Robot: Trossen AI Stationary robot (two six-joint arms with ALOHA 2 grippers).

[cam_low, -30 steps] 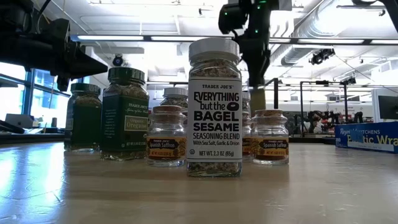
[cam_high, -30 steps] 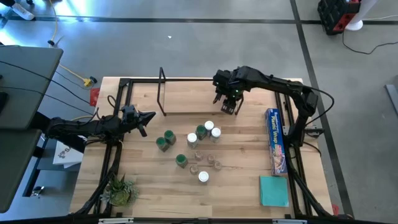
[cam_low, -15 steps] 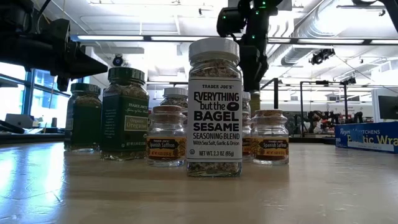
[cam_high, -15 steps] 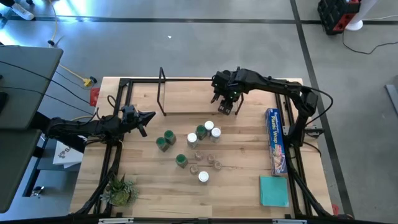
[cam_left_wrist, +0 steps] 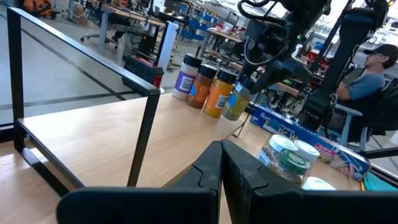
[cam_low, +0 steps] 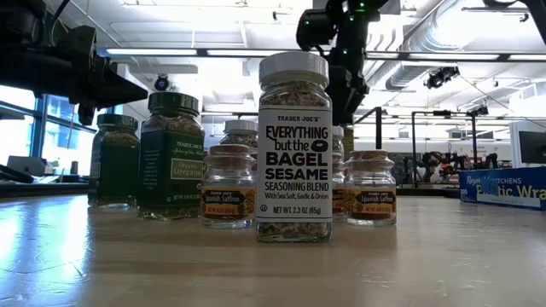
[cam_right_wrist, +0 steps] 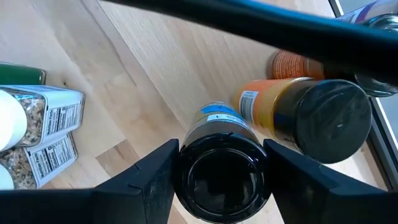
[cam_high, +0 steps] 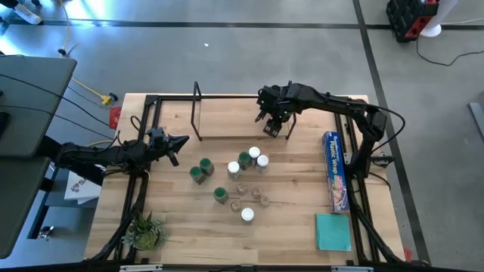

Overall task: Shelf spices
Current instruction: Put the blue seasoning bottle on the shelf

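The shelf (cam_high: 242, 121) is a light-wood plank with black hoop ends near the table's far edge. On its right part stand three jars (cam_left_wrist: 202, 84), one purple-labelled and two orange. My right gripper (cam_high: 274, 125) hangs over that end, opening around a black-lidded jar (cam_right_wrist: 224, 171) next to them. Loose spices (cam_high: 238, 177) with green, white and clear lids stand in a cluster mid-table; the bagel-seasoning jar (cam_low: 294, 149) is nearest the low camera. My left gripper (cam_high: 180, 142) waits shut at the table's left side, left of the cluster. My right gripper is opening around the black-lidded jar at its top, just under the lid (cam_right_wrist: 224, 149), one finger (cam_right_wrist: 155, 183) on each side. The fingers come from above, pointing down. The jar (cam_left_wrist: 236, 102) is roughly upright beside the orange jars; whether its base touches the plank I cannot tell.
A long blue plastic-wrap box (cam_high: 335, 170) lies along the table's right side with a teal pad (cam_high: 333, 230) near it. A small plant (cam_high: 147, 230) sits at the near left corner. A black frame (cam_high: 151, 106) borders the table. The shelf's left half is bare.
My right gripper, now opening around the jar, has shifted a little toward the table's left along the shelf, closer to the standing jars. The left arm and the loose spices have kept still.
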